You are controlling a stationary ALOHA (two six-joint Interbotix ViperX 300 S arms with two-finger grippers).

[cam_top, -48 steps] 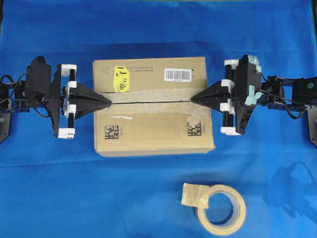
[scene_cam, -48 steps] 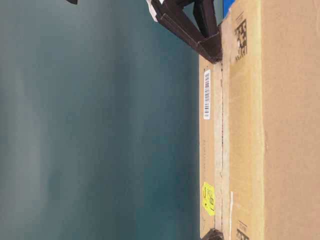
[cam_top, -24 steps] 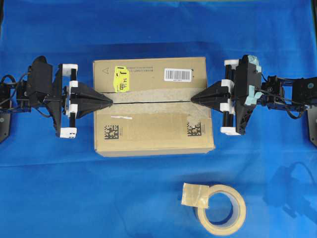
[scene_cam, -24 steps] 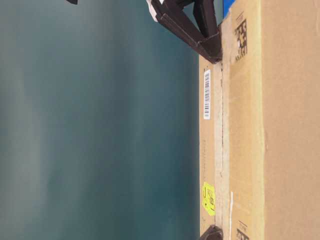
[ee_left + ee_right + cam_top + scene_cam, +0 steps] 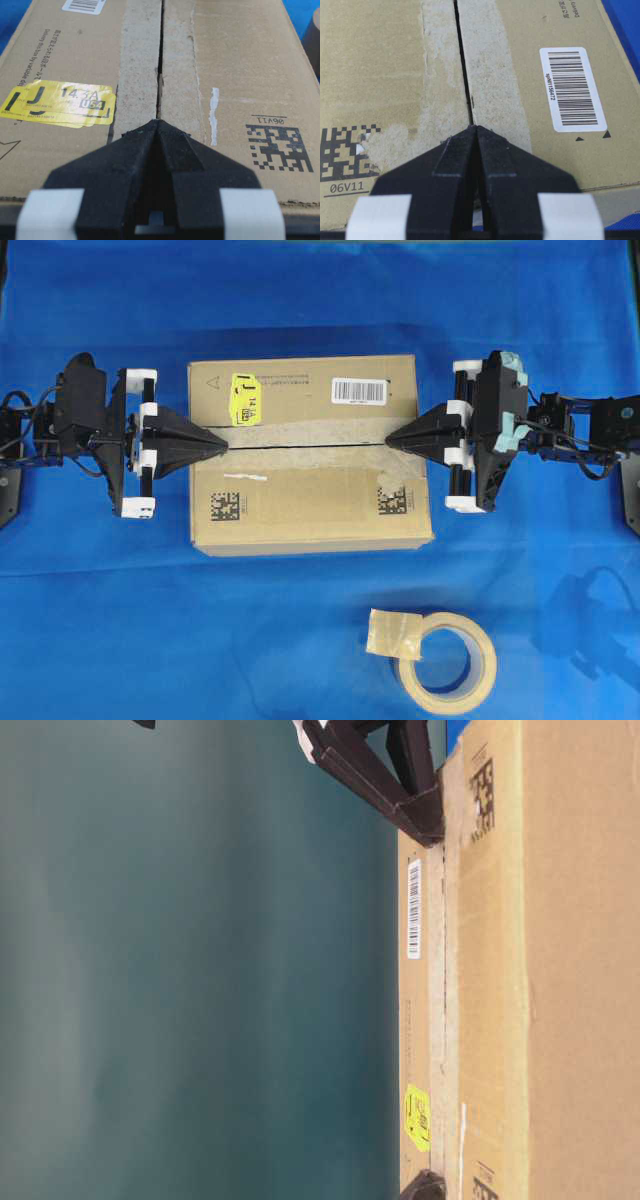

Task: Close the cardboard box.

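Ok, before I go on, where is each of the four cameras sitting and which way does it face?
Overhead: above the table, looking straight down on the box, tape roll, left gripper and right gripper.
Table-level: low beside the box, image turned sideways; only dark gripper tips show.
Left wrist: behind the left gripper, facing along the box's centre seam.
Right wrist: behind the right gripper, facing the same seam from the opposite end.
Shared: both wrist views show shut jaws at the seam.

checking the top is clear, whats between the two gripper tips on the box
Overhead, only the box's closed centre seam lies between the left gripper and right gripper.
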